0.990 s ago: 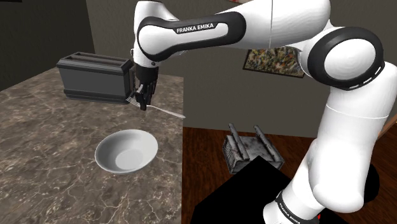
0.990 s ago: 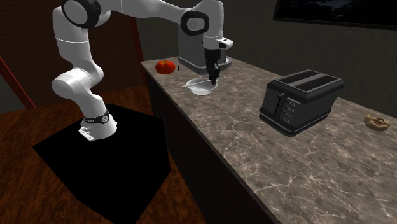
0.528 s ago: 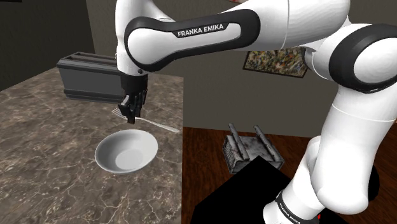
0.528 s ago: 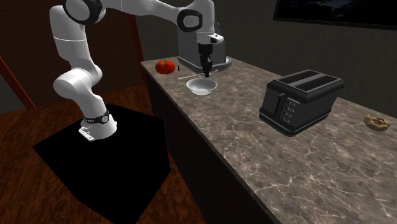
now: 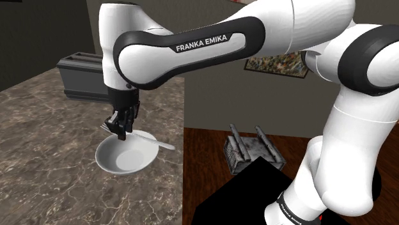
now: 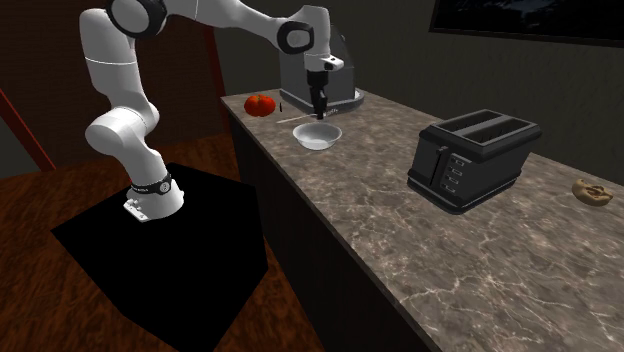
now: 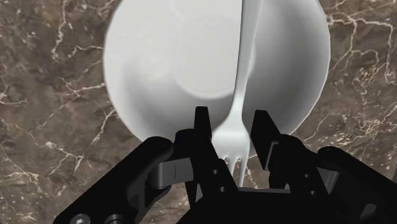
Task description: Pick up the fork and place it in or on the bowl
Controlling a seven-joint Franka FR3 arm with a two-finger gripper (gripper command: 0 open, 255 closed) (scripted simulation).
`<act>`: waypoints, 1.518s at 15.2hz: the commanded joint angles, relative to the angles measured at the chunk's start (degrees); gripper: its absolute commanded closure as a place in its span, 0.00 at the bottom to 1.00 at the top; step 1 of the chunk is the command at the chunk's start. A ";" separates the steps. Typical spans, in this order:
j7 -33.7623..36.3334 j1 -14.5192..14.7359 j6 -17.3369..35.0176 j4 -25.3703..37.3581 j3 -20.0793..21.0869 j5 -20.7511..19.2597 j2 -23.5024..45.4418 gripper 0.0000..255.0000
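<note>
- Dark marbled worktop (image 5: 38, 128), dim walls behind; grey toaster (image 5: 80, 77) at the far end in the shoulder view.
- White bowl (image 5: 126, 156) upright near the worktop's edge.
- Pincer (image 5: 120, 131) just above the bowl's far rim, pointing down.
- Fingers (image 7: 202, 124) almost closed, clasping the fork (image 5: 153, 140) close to its tines.
- Fork off the worktop, nearly level across the bowl, handle reaching past the rim toward the shoulder view's right.
- Red round thing (image 6: 260, 104) near the bowl, apart from it.
</note>
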 commanded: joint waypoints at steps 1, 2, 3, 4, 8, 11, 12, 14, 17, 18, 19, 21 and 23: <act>0.12 0.03 1.37 -1.04 -0.02 -0.13 0.32 1.00; 0.16 0.04 2.08 -1.56 -0.04 -0.20 0.52 1.00; 0.20 0.06 2.79 -2.07 -0.06 -0.28 0.73 1.00; 0.24 0.07 3.50 -2.56 -0.08 -0.36 0.95 1.00; 0.45 0.14 6.29 -4.39 -0.18 -0.73 1.95 1.00; 0.59 0.19 7.94 -5.40 -0.25 -0.97 2.62 1.00; 0.59 0.19 7.94 -5.39 -0.25 -0.98 2.63 1.00; 0.60 0.19 7.94 -5.39 -0.26 -0.98 2.63 1.00; 0.60 0.19 7.94 -5.39 -0.26 -0.98 2.63 1.00; 0.59 0.19 7.93 -5.38 -0.26 -0.98 2.63 1.00; 0.59 0.19 7.93 -5.38 -0.26 -0.98 2.63 0.00; 0.59 0.19 7.93 -5.38 -0.26 -0.98 2.63 0.00; 0.59 0.19 7.93 -5.38 -0.26 -0.98 2.63 0.00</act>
